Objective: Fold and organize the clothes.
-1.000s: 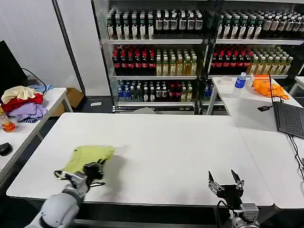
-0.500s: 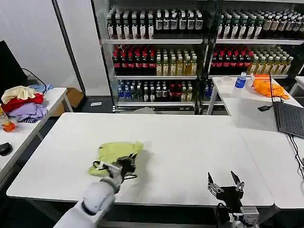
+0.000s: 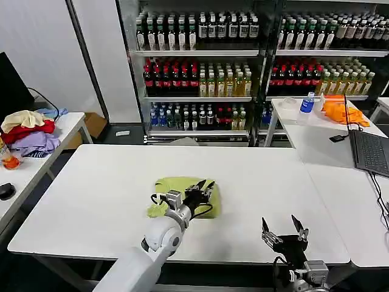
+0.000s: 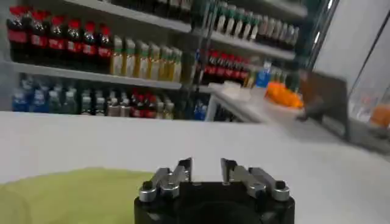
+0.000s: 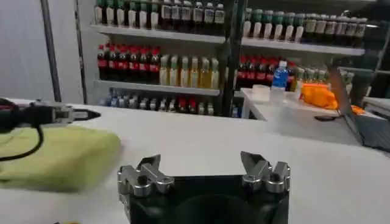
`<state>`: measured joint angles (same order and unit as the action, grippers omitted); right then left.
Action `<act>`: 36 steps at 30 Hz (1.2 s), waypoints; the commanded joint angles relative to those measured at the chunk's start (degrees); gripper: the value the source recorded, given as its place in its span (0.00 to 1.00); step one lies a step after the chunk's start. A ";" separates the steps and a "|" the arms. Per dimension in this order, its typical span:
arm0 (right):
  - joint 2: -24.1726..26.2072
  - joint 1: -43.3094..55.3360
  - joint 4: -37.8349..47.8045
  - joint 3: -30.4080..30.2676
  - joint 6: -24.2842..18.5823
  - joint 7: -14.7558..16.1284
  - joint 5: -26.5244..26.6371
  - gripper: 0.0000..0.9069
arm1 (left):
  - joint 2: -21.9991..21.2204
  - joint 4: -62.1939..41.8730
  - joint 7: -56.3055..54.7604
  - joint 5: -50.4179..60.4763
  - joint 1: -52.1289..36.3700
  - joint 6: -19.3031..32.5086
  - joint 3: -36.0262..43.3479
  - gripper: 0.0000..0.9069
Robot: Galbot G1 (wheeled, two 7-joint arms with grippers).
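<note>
The light yellow-green cotton T-shirt (image 3: 182, 193) lies as a compact folded bundle on the white rectangular table (image 3: 91, 194), about midway along its length and nearer the near edge than the far one. Its top face is plain lime with no print showing; the edges look soft and rounded, and a small lump of fabric sticks out at the end toward the robot's left. The left gripper (image 3: 202, 189) hovers over the bundle's near part, fingers parted and holding nothing; from the left wrist camera the lime cloth (image 4: 67, 195) lies beneath it. The right gripper (image 3: 284, 231) waits at the table's near edge toward the right corner, fingers spread wide and empty.
</note>
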<state>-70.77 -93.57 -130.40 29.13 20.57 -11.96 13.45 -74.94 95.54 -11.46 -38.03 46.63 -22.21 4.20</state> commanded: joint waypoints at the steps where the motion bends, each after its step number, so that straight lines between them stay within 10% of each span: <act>1: 1.15 6.71 2.46 -3.37 0.77 -0.59 0.62 1.00 | 0.15 9.07 -3.08 -7.07 3.99 7.80 -5.64 1.00; 10: -1.31 33.23 20.64 -16.79 9.36 -7.86 18.74 1.00 | 13.63 10.50 -6.80 10.66 16.28 11.73 -22.57 1.00; 22: -11.72 50.12 41.66 -24.97 10.32 -12.18 28.42 1.00 | 14.02 12.95 -6.68 8.45 22.39 10.95 -29.79 1.00; 23: -12.15 50.46 42.71 -24.97 10.15 -12.18 28.79 0.92 | 13.97 13.02 -6.67 8.43 22.48 10.95 -29.82 1.00; 26: -12.84 51.31 44.91 -25.14 9.65 -12.68 30.86 0.07 | 13.89 13.15 -6.64 8.39 22.56 10.94 -29.91 1.00; 36: -13.67 51.49 47.78 -24.59 9.66 -14.59 32.63 0.00 | 13.71 13.25 -6.54 8.12 22.65 10.50 -29.06 1.00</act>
<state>-81.99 -47.20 -90.39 6.61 29.58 -24.47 41.74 -62.29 108.13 -17.66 -30.61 67.37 -12.06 -22.66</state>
